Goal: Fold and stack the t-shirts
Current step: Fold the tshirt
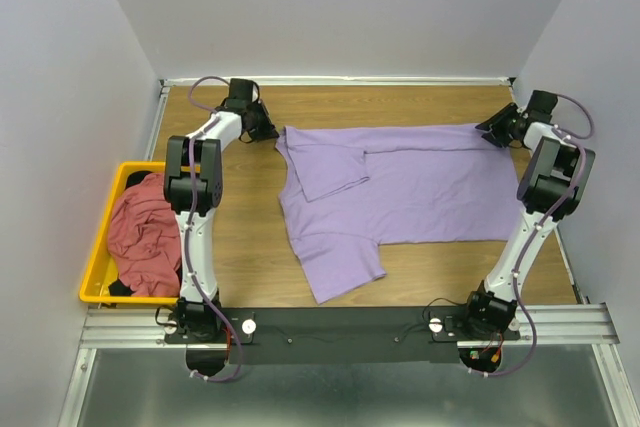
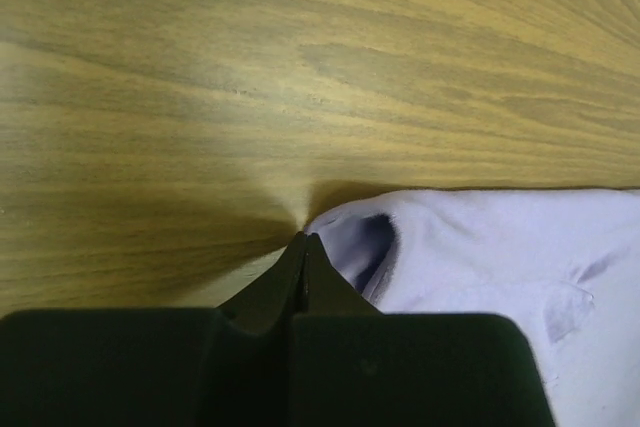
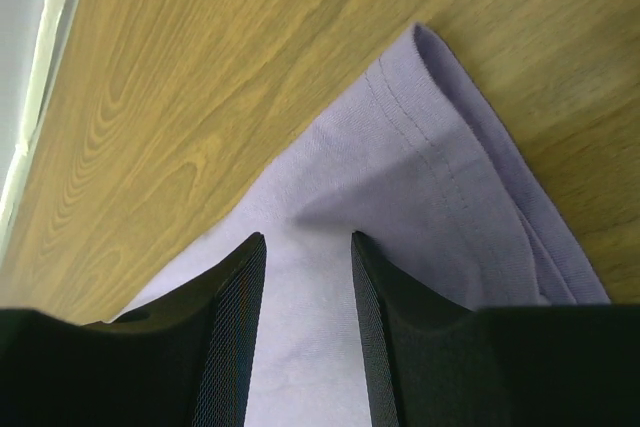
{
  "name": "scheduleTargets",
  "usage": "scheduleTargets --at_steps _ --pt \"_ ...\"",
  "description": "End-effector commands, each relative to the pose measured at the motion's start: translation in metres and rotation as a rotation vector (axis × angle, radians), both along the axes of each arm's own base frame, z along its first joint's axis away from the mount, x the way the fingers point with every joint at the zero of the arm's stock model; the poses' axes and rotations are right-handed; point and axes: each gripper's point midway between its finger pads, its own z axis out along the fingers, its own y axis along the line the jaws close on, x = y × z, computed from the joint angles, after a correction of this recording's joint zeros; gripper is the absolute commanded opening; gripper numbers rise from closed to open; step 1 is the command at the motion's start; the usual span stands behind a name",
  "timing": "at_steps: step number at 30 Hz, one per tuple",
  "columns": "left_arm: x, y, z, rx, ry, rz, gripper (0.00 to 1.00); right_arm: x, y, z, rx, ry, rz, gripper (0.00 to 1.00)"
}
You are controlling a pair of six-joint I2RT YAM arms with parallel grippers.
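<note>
The lavender-purple t-shirt (image 1: 400,182) lies spread on the wooden table, with one sleeve folded in and its lower left part sticking out toward the near edge. My left gripper (image 1: 270,132) is at the shirt's far left corner. In the left wrist view it (image 2: 303,239) is shut, its tips pinching the puckered edge of the cloth (image 2: 480,257). My right gripper (image 1: 487,130) is at the far right corner. In the right wrist view it (image 3: 307,237) is open, its fingers (image 3: 235,287) standing over the hemmed cloth (image 3: 400,177).
A yellow plastic bin (image 1: 133,167) stands at the left table edge. It holds the dusty red-pink shirt (image 1: 145,232) with a dark one (image 1: 120,287) under it. A metal rail (image 1: 330,322) runs along the near edge, and walls close in the far side and both flanks.
</note>
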Motion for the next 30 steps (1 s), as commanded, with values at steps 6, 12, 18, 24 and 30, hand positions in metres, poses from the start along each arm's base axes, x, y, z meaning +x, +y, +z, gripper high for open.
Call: scheduleTargets --at_steps 6,12,18,24,30 --pt "0.028 0.01 0.032 0.058 -0.063 0.015 0.0 -0.002 -0.008 -0.027 0.018 0.04 0.026 0.49" --pt "0.018 0.007 0.094 0.152 -0.188 0.017 0.13 -0.001 0.0 0.019 -0.043 -0.032 0.063 0.55" --pt "-0.029 -0.03 0.095 0.242 -0.181 -0.075 0.19 -0.03 0.04 0.046 -0.159 0.008 0.081 0.6" --pt "-0.061 -0.067 0.069 0.298 -0.142 -0.155 0.26 -0.067 0.122 0.045 -0.288 0.091 0.19 0.6" --pt "-0.072 -0.09 0.035 0.313 -0.081 -0.213 0.26 -0.12 0.183 0.029 -0.35 0.181 0.329 0.6"
